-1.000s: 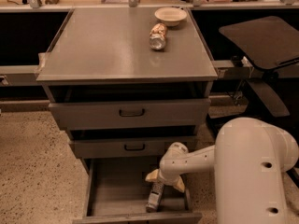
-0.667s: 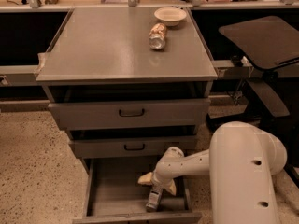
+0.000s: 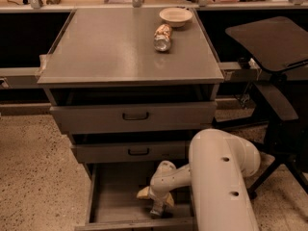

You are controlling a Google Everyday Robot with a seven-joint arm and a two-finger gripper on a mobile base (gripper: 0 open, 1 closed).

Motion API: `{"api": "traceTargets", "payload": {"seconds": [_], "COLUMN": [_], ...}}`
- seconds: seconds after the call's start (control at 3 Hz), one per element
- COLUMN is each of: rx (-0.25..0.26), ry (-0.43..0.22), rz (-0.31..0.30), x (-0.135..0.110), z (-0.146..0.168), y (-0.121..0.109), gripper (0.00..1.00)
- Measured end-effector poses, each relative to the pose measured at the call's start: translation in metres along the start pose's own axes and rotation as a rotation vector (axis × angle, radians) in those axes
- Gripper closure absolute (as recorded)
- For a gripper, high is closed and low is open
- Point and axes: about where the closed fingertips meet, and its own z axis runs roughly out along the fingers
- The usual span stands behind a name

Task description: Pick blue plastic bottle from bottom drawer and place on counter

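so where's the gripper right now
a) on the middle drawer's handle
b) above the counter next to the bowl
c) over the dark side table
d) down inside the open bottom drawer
d: the gripper is lowered into the open bottom drawer, right over the blue plastic bottle, well below the counter where the bowl sits.

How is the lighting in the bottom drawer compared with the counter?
Camera view: the counter is evenly lit, with a soft sheen near the bowl. Camera view: the bottom drawer sits in shadow under the upper drawers, and the gripper inside it is dimly lit beneath the arm.
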Motion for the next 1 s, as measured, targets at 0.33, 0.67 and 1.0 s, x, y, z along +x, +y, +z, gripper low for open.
{"api": "traceTargets", "payload": {"seconds": [0.33,0.67,1.0], "rx": [-0.058,-0.073,-0.094], "ry": [-0.006,-0.029,-0.062], "rz": [0.021,0.064,0.105], "x": [0.001,0.009,0.013], "z": [0.035,0.053,0.07], "y": [0.003,0.007,0.017], "gripper": [0.04,0.27,0.5]}}
